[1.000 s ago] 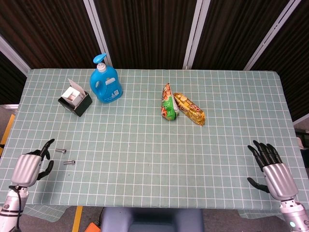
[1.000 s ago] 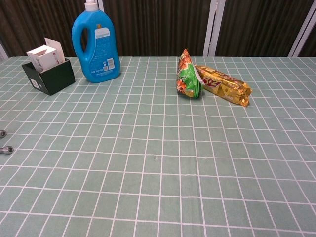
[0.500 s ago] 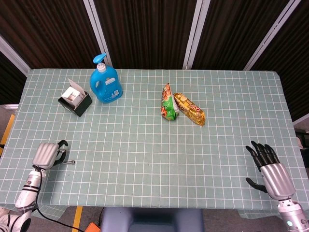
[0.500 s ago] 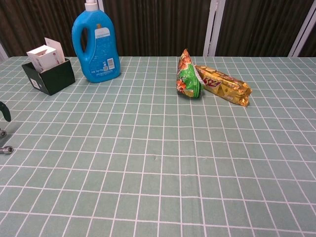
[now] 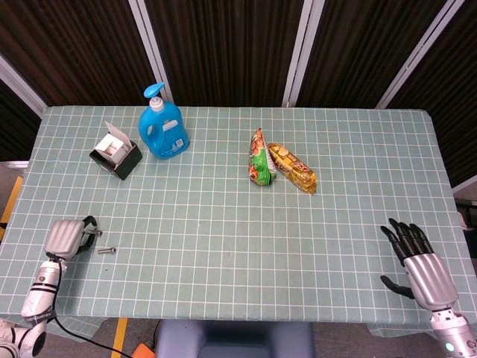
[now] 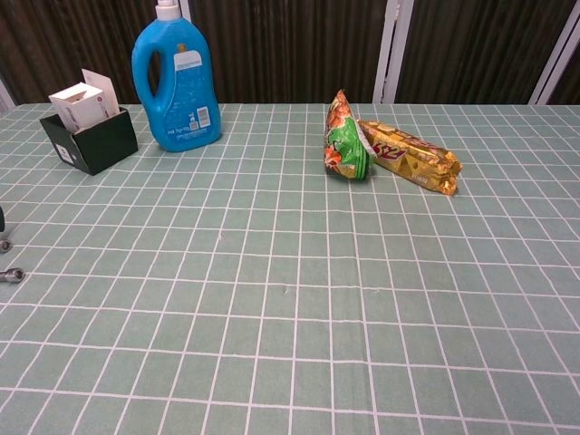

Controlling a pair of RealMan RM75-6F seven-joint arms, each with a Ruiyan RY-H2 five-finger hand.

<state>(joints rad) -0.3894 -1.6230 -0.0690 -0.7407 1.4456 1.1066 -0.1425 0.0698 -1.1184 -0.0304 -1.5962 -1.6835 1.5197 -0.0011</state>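
Observation:
My left hand is low at the table's front left, back facing up, dark fingers curled down beside a small bolt. A second bolt lies just to its right. The chest view shows both bolts at the left edge and only a dark sliver of that hand. I cannot tell whether the fingers touch the bolt. My right hand hovers at the front right, fingers spread, holding nothing.
A blue detergent bottle stands at the back left beside a black box holding a white carton. A green snack bag and a golden packet lie together at the back centre.
My left hand sank from the table edge and moved inward over the nearer bolt, turning its back upward, then eased slightly left. The right hand barely shifted.

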